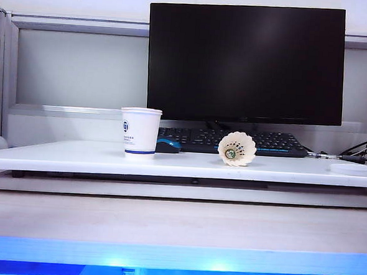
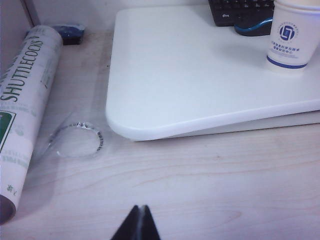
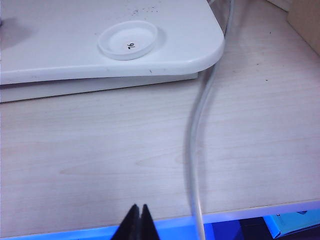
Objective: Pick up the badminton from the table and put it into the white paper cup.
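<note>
Both claws, left claw point(image 2: 139, 222) and right claw point(image 3: 138, 222), sit clenched and empty over pale wood, seen only by wrist cameras, while the exterior view alone shows the cream-white feather badminton point(image 1: 237, 149) mid-front on the white table point(image 1: 76, 156), right of the blue-banded white paper cup point(image 1: 140, 132).

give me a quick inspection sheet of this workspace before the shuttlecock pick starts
surface: white table raised on a pale wood desk.
job's things: badminton lying on its side on the table; white paper cup upright to its left, apart from it.
clutter: white round lid at the table's right corner; shuttlecock tube and clear ring on the desk.
grippers: left gripper and right gripper shut, low over the desk, holding nothing.
cables: pale cable across the desk on the right; dark cables far right.
surroundings: dark monitor, keyboard, blue mouse behind.
</note>
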